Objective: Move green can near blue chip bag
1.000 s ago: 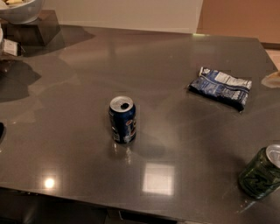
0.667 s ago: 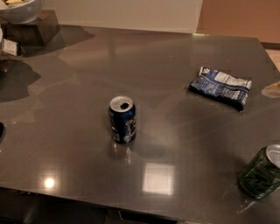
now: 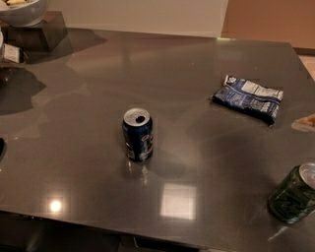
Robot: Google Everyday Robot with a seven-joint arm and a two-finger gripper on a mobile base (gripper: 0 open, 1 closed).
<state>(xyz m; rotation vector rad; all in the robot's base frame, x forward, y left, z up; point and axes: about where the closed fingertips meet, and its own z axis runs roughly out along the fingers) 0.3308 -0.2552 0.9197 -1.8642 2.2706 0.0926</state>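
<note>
The green can (image 3: 292, 195) stands upright at the right edge of the frame, near the table's front right corner; it is dark green and mottled, with a silver top partly cut off by the frame. The blue chip bag (image 3: 248, 98) lies flat further back on the right side of the table, well apart from the can. A gripper fingertip shows at the right edge of the camera view.
A dark blue can (image 3: 138, 135) with a red and white logo stands upright in the middle of the grey table (image 3: 88, 98). A white bowl (image 3: 22, 10) sits on a dark block at the back left. My gripper's pale fingertip hovers at the right edge.
</note>
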